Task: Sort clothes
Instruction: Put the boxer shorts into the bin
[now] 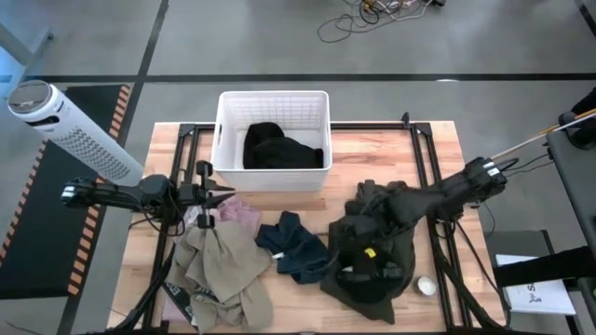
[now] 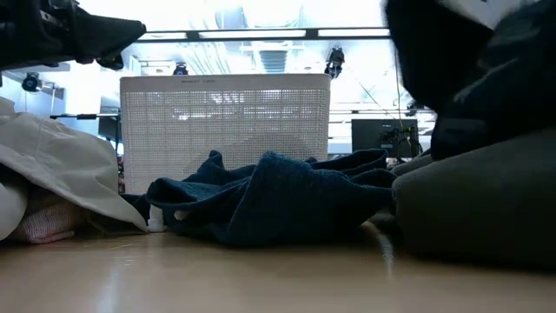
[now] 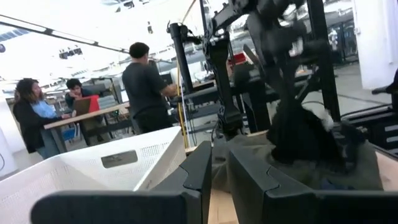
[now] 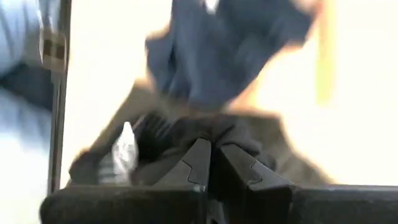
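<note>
- Khaki-tan garment (image 1: 222,270) bunched at near left of tabletop (image 1: 438,149), pink shirt (image 1: 240,213) just behind.
- Dark teal-blue garment (image 1: 295,247) at centre.
- Right tool (image 1: 380,210) clamped shut on black garment above dark olive one (image 1: 372,244), near right.
- Left tool (image 1: 226,193) nearly closed, empty, hovering above pink shirt.
- Black garment (image 1: 275,149) inside white bin (image 1: 273,100), far edge.

A black garment (image 1: 277,149) lies crumpled inside the white bin (image 1: 226,119) at the far middle of the surface (image 1: 372,154). On the left, a khaki-tan garment (image 1: 223,270) spreads rumpled toward the near edge, with a small pale pink piece (image 1: 240,213) bunched at its far side, just beside it. A dark teal-blue garment (image 1: 296,246) lies crumpled in the middle, and a dark olive heap (image 1: 372,244) is piled to its right, with black fabric (image 1: 361,284) showing at its near end.
</note>
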Controlling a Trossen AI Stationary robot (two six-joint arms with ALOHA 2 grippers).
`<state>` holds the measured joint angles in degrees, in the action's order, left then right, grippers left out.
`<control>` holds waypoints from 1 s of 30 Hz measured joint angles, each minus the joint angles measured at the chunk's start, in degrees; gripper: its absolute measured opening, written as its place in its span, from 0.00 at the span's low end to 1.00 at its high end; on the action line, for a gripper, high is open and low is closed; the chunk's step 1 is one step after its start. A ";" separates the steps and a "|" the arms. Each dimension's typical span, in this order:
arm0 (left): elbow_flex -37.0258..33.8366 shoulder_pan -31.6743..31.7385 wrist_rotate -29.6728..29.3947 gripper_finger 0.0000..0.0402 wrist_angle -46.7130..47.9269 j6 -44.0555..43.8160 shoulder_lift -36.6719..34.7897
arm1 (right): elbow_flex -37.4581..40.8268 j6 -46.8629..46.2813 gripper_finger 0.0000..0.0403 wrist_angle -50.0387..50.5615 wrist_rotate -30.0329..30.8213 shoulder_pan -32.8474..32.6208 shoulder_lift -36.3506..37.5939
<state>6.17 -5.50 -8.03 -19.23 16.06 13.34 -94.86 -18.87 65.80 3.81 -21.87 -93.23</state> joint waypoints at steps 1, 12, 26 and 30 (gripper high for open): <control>0.02 0.00 0.00 0.09 -0.62 0.02 0.12 | -2.65 1.22 0.00 0.25 2.12 0.39 0.00; 3.51 -0.02 0.04 0.09 -1.32 4.26 1.34 | -27.55 20.02 0.00 -10.64 28.23 6.59 -1.01; 7.14 -0.02 0.04 0.09 -1.37 6.80 6.70 | -33.95 35.96 0.00 -34.15 18.86 26.57 -3.64; 7.93 -0.02 0.04 0.09 -1.33 7.69 8.33 | -33.87 34.16 0.00 -34.09 13.68 31.60 -7.92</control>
<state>14.10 -5.52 -7.99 -20.56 23.75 21.67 -128.73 15.29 31.71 17.49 9.72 -101.15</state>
